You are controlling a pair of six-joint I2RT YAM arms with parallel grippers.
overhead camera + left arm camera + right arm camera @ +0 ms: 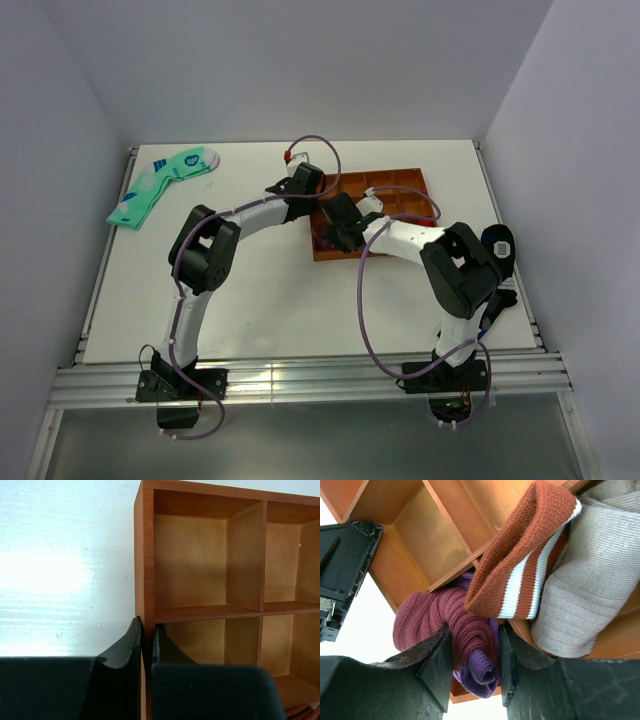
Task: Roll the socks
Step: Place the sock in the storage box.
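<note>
Rolled into a maroon knit bundle with the purple toe outermost, the socks (430, 620) sit in an edge compartment of the wooden divider tray (420, 535), beside a rust-and-white sock bundle (520, 565). The right gripper (475, 632) pinches the roll from both sides. It looks soft, light and springy, so it is best squeezed across the middle. The left gripper (147, 626) is clamped on the tray's outer wall.
</note>
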